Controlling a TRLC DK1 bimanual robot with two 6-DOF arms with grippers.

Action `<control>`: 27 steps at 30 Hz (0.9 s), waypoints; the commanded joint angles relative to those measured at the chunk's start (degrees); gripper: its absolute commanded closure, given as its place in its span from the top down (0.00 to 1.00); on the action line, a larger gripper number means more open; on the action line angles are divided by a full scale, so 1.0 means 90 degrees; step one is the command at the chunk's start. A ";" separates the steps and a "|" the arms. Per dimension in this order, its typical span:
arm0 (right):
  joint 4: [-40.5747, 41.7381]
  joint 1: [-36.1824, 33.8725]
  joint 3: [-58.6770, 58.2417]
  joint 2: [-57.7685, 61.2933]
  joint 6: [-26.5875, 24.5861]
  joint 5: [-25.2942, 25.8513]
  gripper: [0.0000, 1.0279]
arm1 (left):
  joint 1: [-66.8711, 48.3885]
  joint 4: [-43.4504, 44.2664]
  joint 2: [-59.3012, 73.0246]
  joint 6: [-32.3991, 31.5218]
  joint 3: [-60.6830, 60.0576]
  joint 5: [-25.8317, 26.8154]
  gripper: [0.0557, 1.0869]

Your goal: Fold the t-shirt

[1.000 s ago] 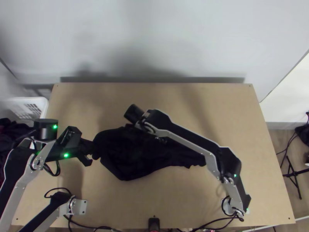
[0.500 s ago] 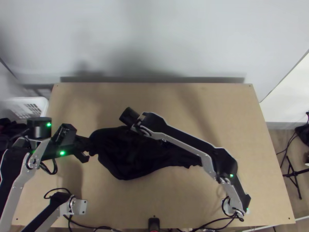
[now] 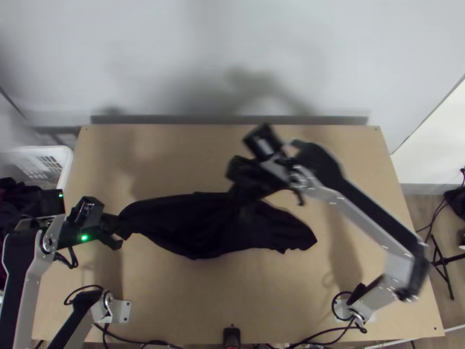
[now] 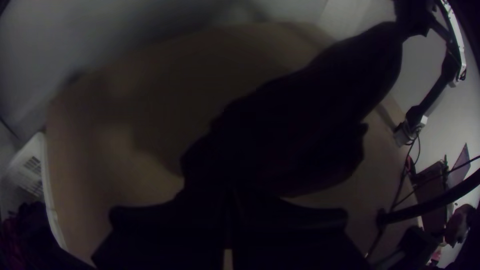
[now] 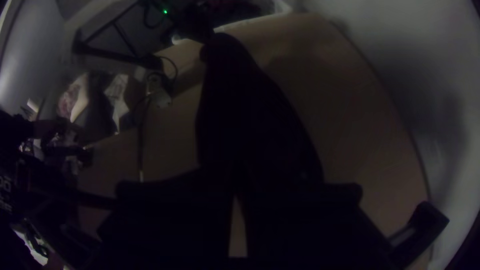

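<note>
White basket (image 3: 36, 149) holding dark clothes (image 3: 13, 191), left tool (image 3: 119, 227) closed on black t-shirt (image 3: 200, 225), right tool (image 3: 243, 193) nearly closed, pinching it too

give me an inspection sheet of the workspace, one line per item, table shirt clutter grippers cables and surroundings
surface: light wooden table, no damage made out
job's things: dark t-shirt, bunched lengthwise and drawn between the end effectors, its free end lying on the table; not neatly folded
clutter: white basket beyond the table's left edge, dark cloth by it; whether inside, cannot tell
grippers: left end effector closed on one end of the shirt; right end effector closed on its middle stretch
cables: black cables along the near edge
surroundings: pale wall behind, black stand at right
</note>
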 commanded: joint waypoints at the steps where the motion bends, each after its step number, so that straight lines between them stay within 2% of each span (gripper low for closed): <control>1: -0.0575 -0.0600 -0.0611 -0.1265 -0.0093 -0.0365 0.03 | 0.0831 0.0557 -0.0100 0.0653 -0.0775 -0.0297 0.04; 6: -0.0731 -0.1147 -0.1470 -0.1998 -0.0122 -0.0697 0.03 | 0.1182 0.0821 -0.0246 0.0722 -0.0911 -0.0424 0.04; 10: -0.0741 -0.1538 -0.2671 -0.2310 -0.0435 -0.0697 0.03 | 0.0850 0.0489 -0.0578 0.0448 -0.0511 -0.0384 0.04; 12: -0.0741 -0.1645 -0.3267 -0.2320 -0.0561 -0.0697 0.16 | 0.0372 0.0342 -0.0647 0.0136 -0.0345 -0.0394 0.04; 14: -0.0653 -0.1665 -0.3667 -0.2261 -0.0601 -0.0697 0.19 | -0.0038 0.0293 -0.0705 -0.0196 -0.0277 -0.0404 0.04; 15: -0.0556 -0.1655 -0.3804 -0.2232 -0.0571 -0.0707 0.24 | -0.0263 0.0293 -0.0744 -0.0372 -0.0267 -0.0404 0.04; 19: -0.0292 -0.1587 -0.3931 -0.1929 -0.0522 -0.0697 0.44 | -0.1103 0.0323 -0.0754 -0.1036 -0.0247 -0.0433 0.04; 21: -0.0194 -0.1499 -0.3833 -0.1695 -0.0308 -0.0678 0.57 | -0.1405 0.0381 -0.0735 -0.1251 -0.0228 -0.0433 0.04; 27: 0.0001 -0.0630 -0.3863 -0.1353 -0.0112 -0.0502 0.64 | -0.1972 0.0782 -0.0129 -0.1505 -0.0072 -0.0531 0.04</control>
